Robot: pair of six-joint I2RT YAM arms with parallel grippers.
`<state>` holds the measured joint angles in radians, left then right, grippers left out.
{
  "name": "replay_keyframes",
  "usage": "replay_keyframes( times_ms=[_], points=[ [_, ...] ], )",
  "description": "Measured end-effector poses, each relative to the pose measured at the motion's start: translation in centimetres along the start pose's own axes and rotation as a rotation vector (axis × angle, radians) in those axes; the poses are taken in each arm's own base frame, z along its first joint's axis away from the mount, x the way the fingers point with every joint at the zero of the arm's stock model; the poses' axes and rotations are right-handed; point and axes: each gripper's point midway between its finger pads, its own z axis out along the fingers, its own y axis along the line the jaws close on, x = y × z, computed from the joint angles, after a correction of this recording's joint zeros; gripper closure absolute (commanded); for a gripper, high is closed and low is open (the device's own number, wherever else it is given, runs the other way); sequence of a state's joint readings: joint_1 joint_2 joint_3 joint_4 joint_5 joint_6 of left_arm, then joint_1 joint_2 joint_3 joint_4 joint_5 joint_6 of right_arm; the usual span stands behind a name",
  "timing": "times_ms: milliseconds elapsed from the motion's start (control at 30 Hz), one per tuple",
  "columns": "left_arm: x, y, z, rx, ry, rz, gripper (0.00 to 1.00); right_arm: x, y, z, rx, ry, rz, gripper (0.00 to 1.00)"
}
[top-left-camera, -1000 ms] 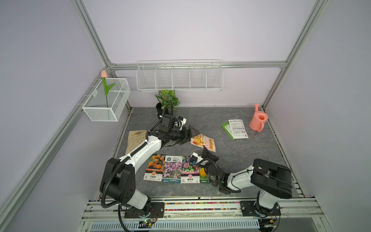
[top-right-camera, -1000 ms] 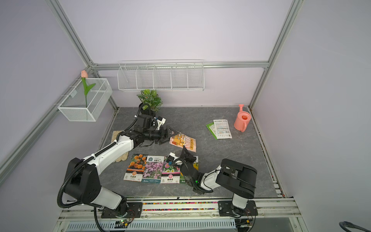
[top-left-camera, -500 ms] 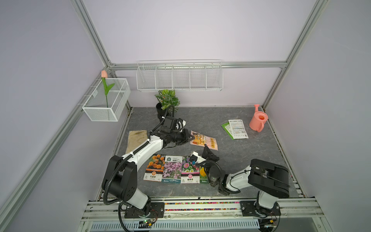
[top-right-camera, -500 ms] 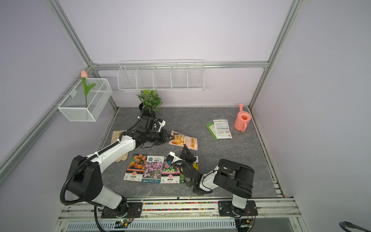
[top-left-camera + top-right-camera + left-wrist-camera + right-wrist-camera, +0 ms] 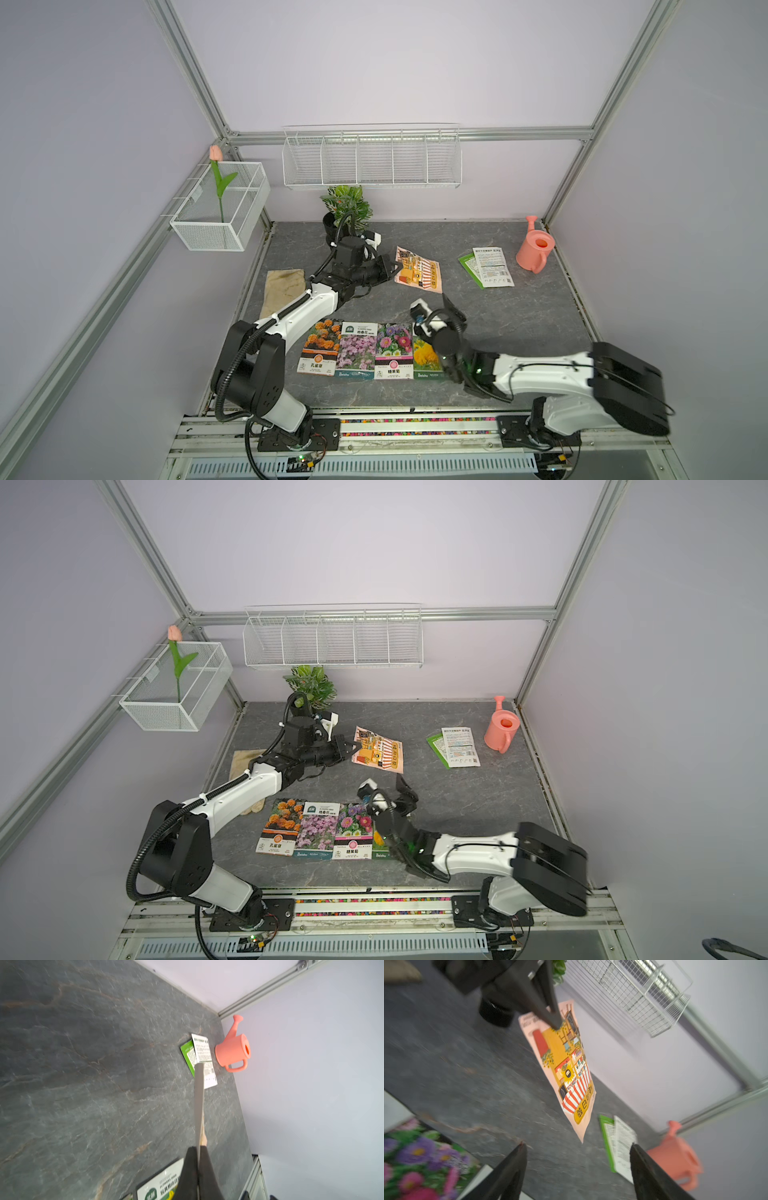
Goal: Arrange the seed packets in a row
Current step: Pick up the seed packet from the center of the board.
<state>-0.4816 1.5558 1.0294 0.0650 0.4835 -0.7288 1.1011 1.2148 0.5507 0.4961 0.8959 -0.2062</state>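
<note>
Four seed packets lie side by side near the front edge: orange flowers point(image 5: 320, 351), pink point(image 5: 357, 353), mixed point(image 5: 392, 351) and yellow point(image 5: 424, 357), the last partly under my right arm. My left gripper point(image 5: 392, 268) is shut on one corner of the orange shop-drawing packet point(image 5: 419, 272), which hangs tilted above the table; the left wrist view shows it edge-on point(image 5: 199, 1095). My right gripper point(image 5: 577, 1145) stands open and empty just behind the yellow packet. Two more packets overlap at the back right: a white-backed one point(image 5: 492, 266) on a green one point(image 5: 469, 266).
A beige glove point(image 5: 284, 289) lies at the left beside my left arm. A potted plant point(image 5: 347, 205) stands at the back behind the left gripper. A pink watering can point(image 5: 536, 249) sits in the back right corner. Wire baskets point(image 5: 372, 160) hang on the walls.
My left gripper has shut on the shop-drawing packet and taken it over in the air from my right gripper. My right gripper has opened and moved away from the shop-drawing packet.
</note>
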Motion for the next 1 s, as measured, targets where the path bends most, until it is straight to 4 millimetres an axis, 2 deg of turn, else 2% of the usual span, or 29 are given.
replay_keyframes(
  times_ms=[100, 167, 233, 300, 400, 467, 533, 667, 767, 933, 1000],
  points=[
    [-0.5, 1.0, 0.2, -0.012, -0.074, -0.014, 1.00, -0.7, -6.2, -1.8, -0.035, -0.063, 0.385, 0.10],
    [-0.9, 1.1, 0.2, -0.010, -0.122, -0.018, 1.00, -0.3, -7.7, -2.9, -0.089, -0.090, 0.550, 0.11],
    [-1.3, 0.7, 0.4, 0.006, -0.175, -0.014, 1.00, 0.9, -7.6, -3.2, -0.151, -0.071, 0.652, 0.10],
    [-1.3, -0.1, 0.6, 0.034, -0.233, -0.006, 1.00, 3.4, -6.9, -2.9, -0.215, -0.011, 0.754, 0.11],
    [-0.7, -1.7, 0.9, 0.091, -0.312, 0.018, 1.00, 7.2, -6.7, -2.1, -0.261, 0.072, 0.937, 0.11],
    [0.0, -2.9, 1.3, 0.125, -0.351, 0.032, 1.00, 8.4, -6.7, -1.6, -0.291, 0.099, 1.046, 0.11],
    [0.4, -4.1, 1.9, 0.155, -0.385, 0.045, 1.00, 8.0, -6.8, -1.1, -0.336, 0.092, 1.136, 0.12],
    [0.5, -5.8, 2.6, 0.216, -0.470, 0.053, 1.00, 5.3, -7.8, -0.1, -0.437, -0.003, 1.264, 0.12],
    [1.1, -6.4, 3.5, 0.245, -0.510, 0.041, 1.00, 4.2, -8.6, 1.0, -0.475, -0.067, 1.342, 0.14],
    [3.0, -8.0, 5.3, 0.287, -0.523, 0.019, 1.00, 4.3, -8.5, 3.3, -0.514, -0.077, 1.442, 0.18],
    [3.6, -8.9, 5.9, 0.307, -0.517, 0.020, 1.00, 3.7, -8.6, 3.6, -0.526, -0.098, 1.450, 0.19]
  ],
)
